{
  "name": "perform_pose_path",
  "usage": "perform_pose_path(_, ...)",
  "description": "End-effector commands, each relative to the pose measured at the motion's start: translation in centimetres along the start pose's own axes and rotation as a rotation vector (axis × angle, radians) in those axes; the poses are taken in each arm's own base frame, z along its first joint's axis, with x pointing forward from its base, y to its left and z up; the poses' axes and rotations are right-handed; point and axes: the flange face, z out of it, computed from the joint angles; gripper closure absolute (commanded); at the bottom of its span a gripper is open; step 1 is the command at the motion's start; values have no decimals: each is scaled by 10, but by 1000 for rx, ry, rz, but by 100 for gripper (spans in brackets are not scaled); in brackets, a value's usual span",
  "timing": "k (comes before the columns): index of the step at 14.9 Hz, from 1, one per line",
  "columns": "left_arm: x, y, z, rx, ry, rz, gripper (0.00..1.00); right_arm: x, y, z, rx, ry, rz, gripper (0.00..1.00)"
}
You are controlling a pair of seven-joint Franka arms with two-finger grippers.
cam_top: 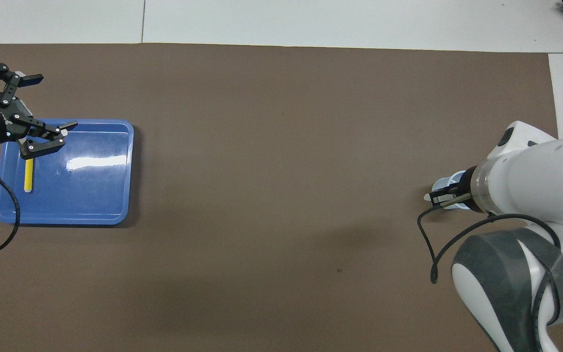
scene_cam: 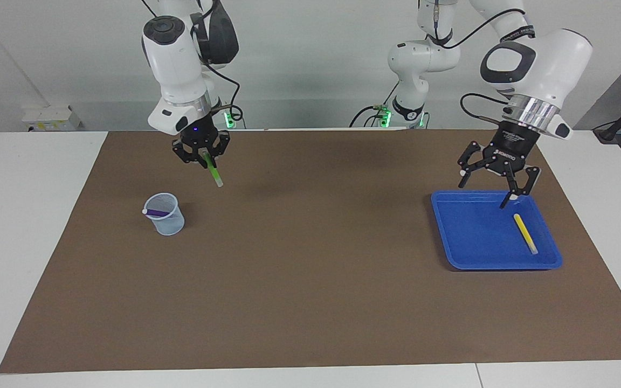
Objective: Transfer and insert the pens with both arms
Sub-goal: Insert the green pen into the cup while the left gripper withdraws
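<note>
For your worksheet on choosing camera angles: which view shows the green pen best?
The facing view. There the green pen shows nearly whole, hanging tip-down from the shut right gripper, in the air near the cup. In the overhead view the right arm's wrist covers it, so no green shows.

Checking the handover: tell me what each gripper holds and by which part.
The right gripper grips the green pen at its upper end, pale cap end hanging down. The left gripper, open over the blue tray, holds nothing.
</note>
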Motion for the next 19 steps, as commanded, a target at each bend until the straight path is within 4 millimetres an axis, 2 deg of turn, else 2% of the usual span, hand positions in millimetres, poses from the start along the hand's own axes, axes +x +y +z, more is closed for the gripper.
perform_pose_path(1, 1, -5, -5, 55, 91, 240, 0, -12, 33, 7, -43, -18, -32, 100)
perform_pose_path(3, 15, 4, -9, 57, 114, 364, 0, -18, 54, 15, -55, -11, -44, 100)
perform_pose_path(6, 53, 16, -17, 120, 131, 581, 0, -26, 77, 24, -62, 0, -58, 100)
perform_pose_path(7, 70, 20, -11, 145, 133, 645, 0, -29, 83, 28, -61, -6, -59, 100)
perform_pose_path(9, 84, 18, -4, 223, 148, 865, 0, -34, 92, 34, -59, -17, -62, 100)
perform_pose_path(11, 97, 19, 13, 346, 236, 1074, 0, -38, 98, 41, -62, -8, -70, 100)
perform_pose_path(13, 116, 34, 33, 420, 269, 1198, 0, -40, 98, 49, -62, -2, -68, 100)
perform_pose_path(15, 140, 52, 43, 456, 274, 1276, 0, -42, 100, 62, -64, 13, -66, 100)
perform_pose_path(19, 184, 66, 72, 627, 315, 1522, 0, -40, 102, 71, -61, 15, -61, 100)
